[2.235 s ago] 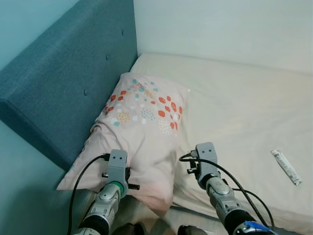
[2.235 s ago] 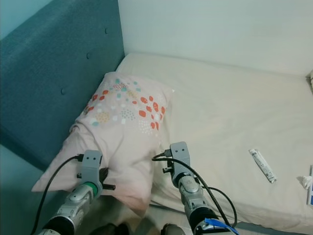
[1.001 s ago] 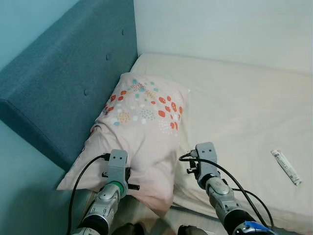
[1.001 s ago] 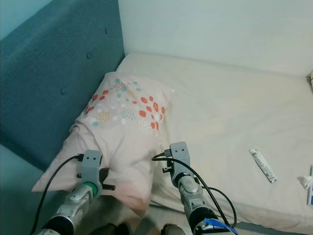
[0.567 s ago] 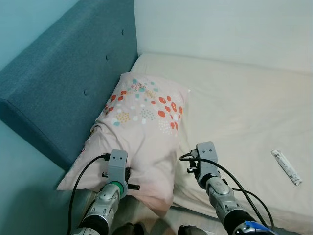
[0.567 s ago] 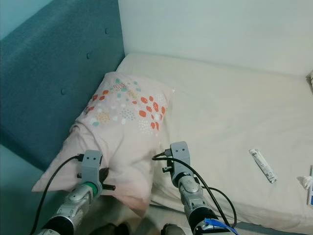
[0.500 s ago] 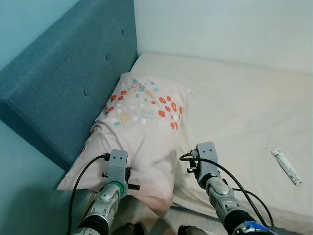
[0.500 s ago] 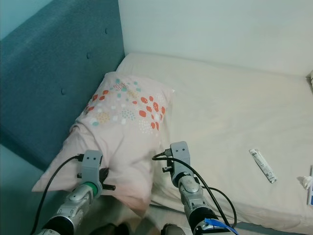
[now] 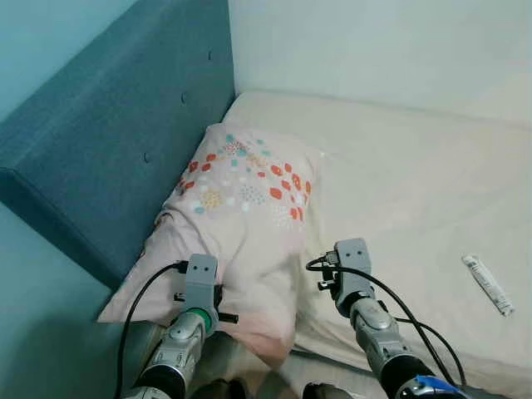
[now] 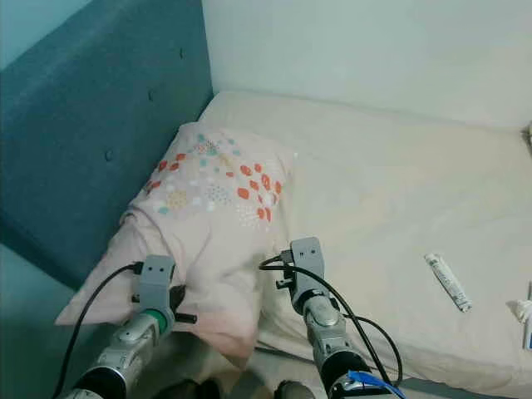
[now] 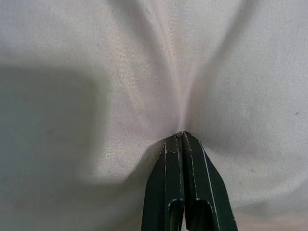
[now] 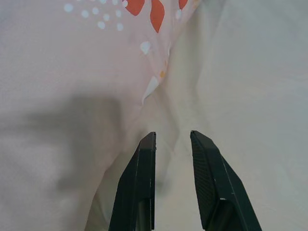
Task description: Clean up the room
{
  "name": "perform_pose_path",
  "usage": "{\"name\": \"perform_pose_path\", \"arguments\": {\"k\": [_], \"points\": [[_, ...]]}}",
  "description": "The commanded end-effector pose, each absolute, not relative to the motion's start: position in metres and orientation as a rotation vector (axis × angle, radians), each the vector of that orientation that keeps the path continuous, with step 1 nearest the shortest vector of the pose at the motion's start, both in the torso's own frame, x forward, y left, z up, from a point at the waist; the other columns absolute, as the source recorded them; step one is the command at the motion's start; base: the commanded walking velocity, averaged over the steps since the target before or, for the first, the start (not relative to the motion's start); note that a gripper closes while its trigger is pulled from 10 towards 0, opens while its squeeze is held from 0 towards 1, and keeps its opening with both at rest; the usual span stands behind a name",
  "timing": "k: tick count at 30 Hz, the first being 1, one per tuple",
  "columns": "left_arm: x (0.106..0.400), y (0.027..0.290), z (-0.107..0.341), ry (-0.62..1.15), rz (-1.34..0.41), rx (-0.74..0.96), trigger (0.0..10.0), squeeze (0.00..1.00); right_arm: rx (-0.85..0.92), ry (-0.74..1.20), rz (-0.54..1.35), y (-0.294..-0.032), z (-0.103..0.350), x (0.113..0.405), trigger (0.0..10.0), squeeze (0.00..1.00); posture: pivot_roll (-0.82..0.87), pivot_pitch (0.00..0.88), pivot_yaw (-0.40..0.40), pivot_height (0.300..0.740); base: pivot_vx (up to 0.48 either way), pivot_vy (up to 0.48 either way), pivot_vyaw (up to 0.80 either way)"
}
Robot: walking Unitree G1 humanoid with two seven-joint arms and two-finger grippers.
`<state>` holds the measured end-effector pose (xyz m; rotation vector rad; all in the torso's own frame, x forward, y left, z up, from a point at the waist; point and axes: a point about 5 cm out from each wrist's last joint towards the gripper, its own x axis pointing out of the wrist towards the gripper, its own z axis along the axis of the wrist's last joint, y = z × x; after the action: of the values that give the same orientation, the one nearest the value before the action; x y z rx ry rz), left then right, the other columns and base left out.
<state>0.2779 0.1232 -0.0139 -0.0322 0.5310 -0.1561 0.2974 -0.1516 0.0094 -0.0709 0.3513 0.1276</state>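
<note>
- A soft pink pillow with red and teal dots (image 9: pixel 241 216) lies on the cream bed sheet (image 9: pixel 399 191), its top end near the blue padded headboard (image 9: pixel 108 141).
- The left gripper (image 11: pixel 183 136) is pinched tight on a fold of the pillow's near end.
- The right gripper (image 12: pixel 172 139) has its fingers apart, hovering above the sheet just beside the pillow's edge.
- A small white tube (image 9: pixel 487 284) lies on the sheet, well apart.
- A pale wall (image 9: pixel 374 41) stands behind the bed.

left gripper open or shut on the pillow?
Shut: left gripper fingertips meet, pinching a fold of the pillow.
</note>
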Motion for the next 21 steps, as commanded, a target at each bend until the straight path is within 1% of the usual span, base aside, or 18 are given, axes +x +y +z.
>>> {"name": "perform_pose_path", "arguments": {"k": [1,9,11,21], "points": [[0.2676,0.1253,-0.0246,0.585,-0.152,-0.028,10.0,0.00,-0.066,0.383,0.125,-0.1520,0.0012,0.2898,10.0,0.00,0.09,0.044,0.078,0.740,0.000,0.000,0.00],[0.2687,0.1249,-0.0240,0.587,-0.155,-0.024,10.0,0.00,-0.066,0.382,0.116,-0.1529,0.0021,0.2911,10.0,0.00,0.09,0.049,0.077,0.740,0.000,0.000,0.00],[0.2689,0.1246,-0.0239,0.589,-0.154,-0.023,10.0,0.00,-0.066,0.379,0.113,-0.1533,0.0028,0.2918,10.0,0.00,0.09,0.066,0.075,0.740,0.000,0.000,0.00],[0.2729,0.1255,-0.0213,0.585,-0.146,-0.031,10.0,0.00,-0.085,0.374,0.125,-0.1552,0.0020,0.2898,10.0,0.00,0.08,0.044,0.076,0.740,0.000,0.000,0.00]]}}
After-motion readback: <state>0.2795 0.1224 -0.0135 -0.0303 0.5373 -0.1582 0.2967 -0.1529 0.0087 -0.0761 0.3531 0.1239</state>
